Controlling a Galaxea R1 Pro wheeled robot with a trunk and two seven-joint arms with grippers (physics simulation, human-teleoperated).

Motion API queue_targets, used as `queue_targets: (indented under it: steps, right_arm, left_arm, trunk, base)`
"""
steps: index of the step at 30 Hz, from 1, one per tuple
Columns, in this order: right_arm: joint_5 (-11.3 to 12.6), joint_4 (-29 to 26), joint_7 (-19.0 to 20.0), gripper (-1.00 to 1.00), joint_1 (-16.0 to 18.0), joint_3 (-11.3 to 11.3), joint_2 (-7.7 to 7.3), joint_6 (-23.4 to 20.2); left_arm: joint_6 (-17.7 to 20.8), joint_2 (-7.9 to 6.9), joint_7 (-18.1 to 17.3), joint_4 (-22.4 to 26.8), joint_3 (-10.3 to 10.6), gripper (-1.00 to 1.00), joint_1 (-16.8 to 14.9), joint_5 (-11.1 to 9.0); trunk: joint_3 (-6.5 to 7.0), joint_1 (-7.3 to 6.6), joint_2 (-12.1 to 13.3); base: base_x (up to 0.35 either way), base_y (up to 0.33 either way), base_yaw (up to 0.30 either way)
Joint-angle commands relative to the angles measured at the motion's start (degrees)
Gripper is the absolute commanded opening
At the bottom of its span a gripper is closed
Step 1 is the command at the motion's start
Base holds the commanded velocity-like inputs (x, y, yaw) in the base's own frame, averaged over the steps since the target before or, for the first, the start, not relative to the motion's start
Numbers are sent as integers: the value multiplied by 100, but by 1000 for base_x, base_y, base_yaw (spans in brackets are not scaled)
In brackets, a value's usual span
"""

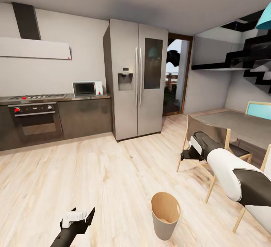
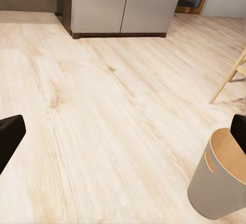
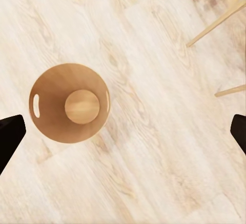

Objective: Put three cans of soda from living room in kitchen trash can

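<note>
Head view: kitchen with fridge (image 1: 137,77), pale plank floor (image 1: 105,171), tash can (image 1: 165,220) standing; both grippers spread wide, empty.

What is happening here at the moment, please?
A two-armed robot is in the kitchen, next to the trash can that stands on the wooden floor in front of the fridge. Its right gripper hangs above the can and looks down into it; the inside shows only its brown bottom, no soda cans. The fingers of both grippers are spread and hold nothing. The left gripper is low over the floor beside the can.
</note>
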State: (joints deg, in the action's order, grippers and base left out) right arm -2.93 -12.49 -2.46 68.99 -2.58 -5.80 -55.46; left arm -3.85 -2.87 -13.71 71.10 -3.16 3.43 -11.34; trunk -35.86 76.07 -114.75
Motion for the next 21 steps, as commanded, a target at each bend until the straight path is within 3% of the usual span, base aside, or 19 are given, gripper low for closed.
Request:
queue_targets:
  steps: [1, 21]
  right_arm:
    - [0, 0, 0, 100, 0, 0, 0, 0]
    - [-5, 47, -2, 100, -8, 3, 1, 0]
  left_arm:
    - [0, 0, 0, 0, 0, 100, 0, 0]
    - [-2, -3, 0, 7, 0, 100, 0, 0]
  trunk:
    - [-18, 23, -42]
    - [-377, 462, -844]
  base:
    - [0, 0, 0]
    - [0, 0, 0]
